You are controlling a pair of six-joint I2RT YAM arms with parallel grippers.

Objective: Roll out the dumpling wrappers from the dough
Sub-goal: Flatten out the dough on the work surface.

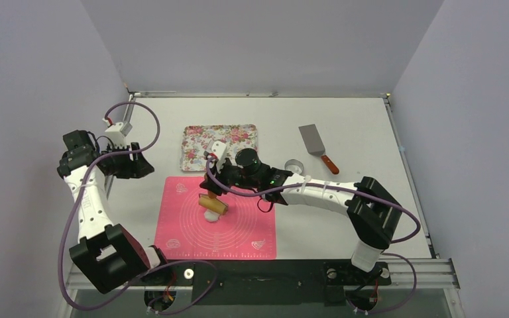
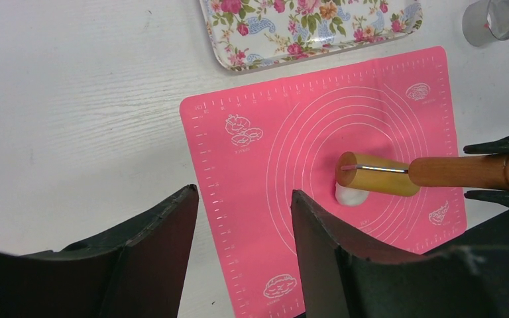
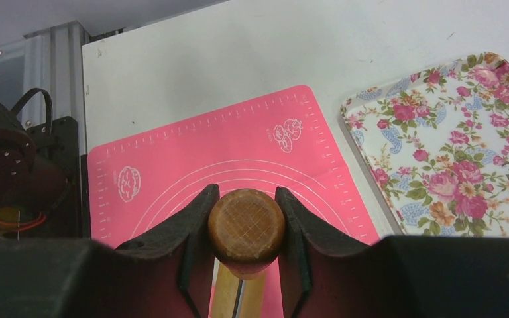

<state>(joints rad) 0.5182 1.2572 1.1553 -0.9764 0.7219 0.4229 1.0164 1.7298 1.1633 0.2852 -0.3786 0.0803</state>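
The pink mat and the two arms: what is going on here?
The right gripper is shut on the handle of a wooden rolling pin, whose roller lies on a small piece of white dough on the pink mat. The left gripper is open and holds nothing, off to the left of the mat. A floral tray, a ring cutter and a spatula lie beyond the mat.

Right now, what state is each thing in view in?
right gripper: shut on rolling pin handle.
left gripper: open, holding nothing.
rolling pin: roller lying on dough piece.
dough piece: on pink mat, partly hidden under roller.
pink mat: flat on table.
floral tray: nothing on it.
ring cutter: upright on table.
spatula: lying flat, unheld.
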